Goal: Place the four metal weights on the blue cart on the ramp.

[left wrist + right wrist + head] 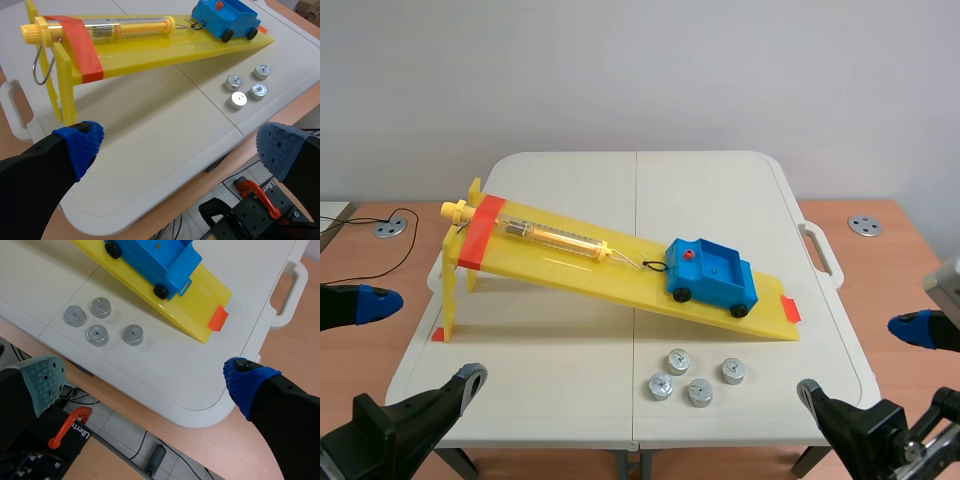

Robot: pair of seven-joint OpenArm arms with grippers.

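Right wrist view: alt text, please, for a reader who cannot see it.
Four metal weights lie on the white table beside the low end of a yellow ramp that carries a blue cart. The open right gripper hangs over the table's edge.

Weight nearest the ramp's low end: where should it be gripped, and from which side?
Take that metal weight across its round side wall, straight down from above, likely with the right gripper. It stands flat and low on the table, its top knob looks too small to pinch, and the other weights stand clear of it.
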